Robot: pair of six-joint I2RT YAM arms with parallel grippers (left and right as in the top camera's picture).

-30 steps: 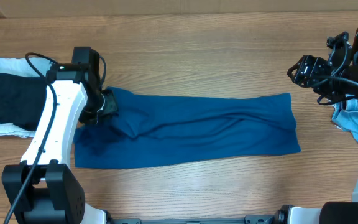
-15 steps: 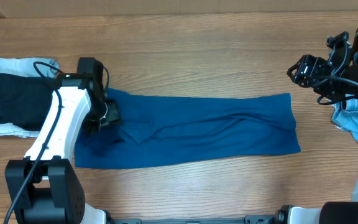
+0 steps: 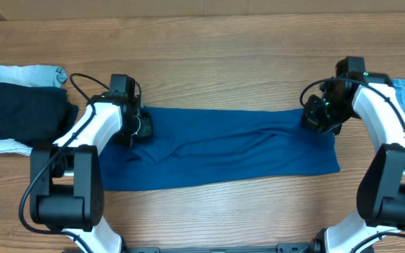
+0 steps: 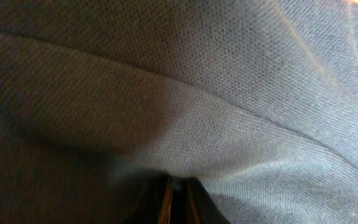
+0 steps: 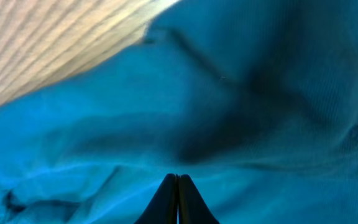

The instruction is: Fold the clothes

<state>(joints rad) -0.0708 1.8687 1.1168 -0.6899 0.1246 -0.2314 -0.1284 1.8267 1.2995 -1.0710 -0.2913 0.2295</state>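
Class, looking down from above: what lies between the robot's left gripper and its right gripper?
In the overhead view, only the royal-blue knit polo shirt, folded into a long band, spans from the left gripper to the right gripper; nothing rests on it.

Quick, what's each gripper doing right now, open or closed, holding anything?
Left gripper: closed, apparently pinching the royal-blue knit polo shirt.
Right gripper: closed above the shirt's right end; it pinches no cloth.

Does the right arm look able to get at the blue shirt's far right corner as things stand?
Probably yes: the right gripper hovers above the blue shirt near that corner, jaws shut, nothing in between.
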